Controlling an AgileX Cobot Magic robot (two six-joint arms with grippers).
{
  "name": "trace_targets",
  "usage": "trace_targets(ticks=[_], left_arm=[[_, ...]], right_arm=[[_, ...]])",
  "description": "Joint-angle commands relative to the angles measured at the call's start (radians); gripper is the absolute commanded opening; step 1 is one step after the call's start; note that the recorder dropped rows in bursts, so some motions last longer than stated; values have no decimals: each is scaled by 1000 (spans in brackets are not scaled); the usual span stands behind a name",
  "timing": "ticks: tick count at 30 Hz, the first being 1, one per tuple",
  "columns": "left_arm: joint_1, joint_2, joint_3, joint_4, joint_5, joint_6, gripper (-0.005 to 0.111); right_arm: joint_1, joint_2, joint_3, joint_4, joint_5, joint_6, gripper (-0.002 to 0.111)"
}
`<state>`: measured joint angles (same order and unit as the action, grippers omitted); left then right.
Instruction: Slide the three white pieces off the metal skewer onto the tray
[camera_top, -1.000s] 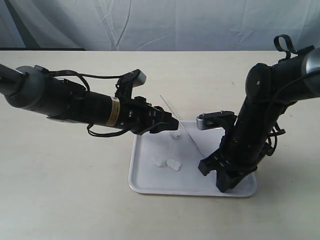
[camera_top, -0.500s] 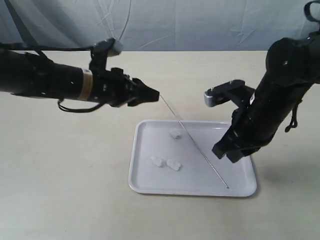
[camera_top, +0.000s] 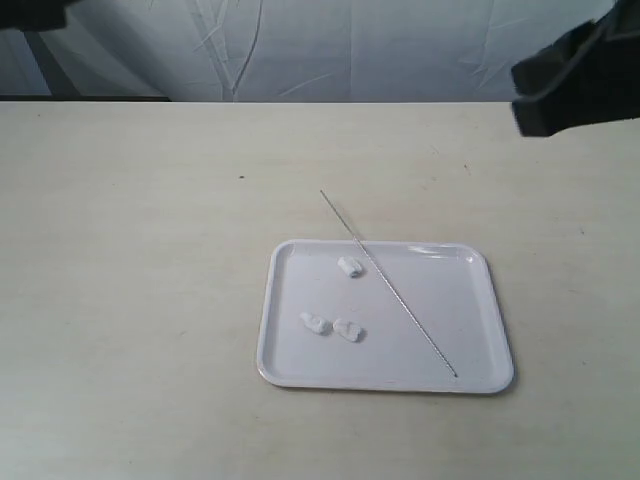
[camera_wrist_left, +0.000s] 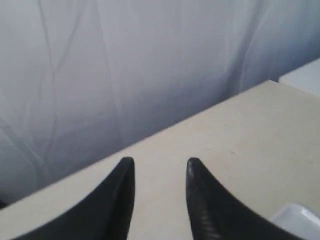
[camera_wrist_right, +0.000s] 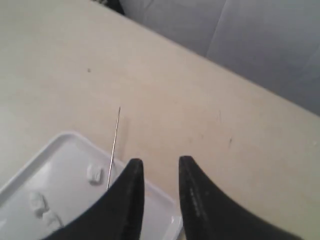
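Note:
The white tray (camera_top: 268, 335) lies on the table with the three white pieces on it: one (camera_top: 349, 267) near the far rim and two (camera_top: 315, 322) (camera_top: 348, 329) side by side. The bare metal skewer (camera_top: 390, 285) lies slantwise across the tray, its far end out on the table. My left gripper (camera_wrist_left: 160, 162) is open and empty, high over the table. My right gripper (camera_wrist_right: 161, 161) is open and empty too, above the tray (camera_wrist_right: 65, 165), the skewer (camera_wrist_right: 114, 147) and a piece (camera_wrist_right: 94, 173). No gripper touches anything.
A dark part of my right arm (camera_top: 575, 75) shows at the exterior view's top right corner, and a sliver of the left arm (camera_top: 30, 12) at the top left. A pale curtain (camera_top: 320, 45) hangs behind the table's far edge.
Both arms have drawn up and back from the tray, out to the exterior view's top corners. The skewer and the white pieces lie where they were half a second ago.

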<state>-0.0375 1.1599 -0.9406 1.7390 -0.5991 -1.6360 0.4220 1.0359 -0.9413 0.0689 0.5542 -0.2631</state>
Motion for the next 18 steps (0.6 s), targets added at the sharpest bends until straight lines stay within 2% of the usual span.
trace_targets(ticks=[1, 6, 9, 14, 18], left_arm=[[58, -268, 112, 5, 59, 25, 34], [58, -661, 321, 5, 198, 44, 34], [58, -858, 428, 5, 245, 44, 34], [58, -975, 529, 5, 267, -5, 34], [58, -986, 579, 5, 286, -86, 34]], right_arm=[[-3, -261, -1, 48, 6, 10, 25], [-3, -631, -1, -4, 228, 10, 25], [-3, -819, -1, -87, 274, 12, 25], [-3, -927, 25, -109, 286, 12, 25], [-3, -952, 130, -111, 296, 14, 25]])
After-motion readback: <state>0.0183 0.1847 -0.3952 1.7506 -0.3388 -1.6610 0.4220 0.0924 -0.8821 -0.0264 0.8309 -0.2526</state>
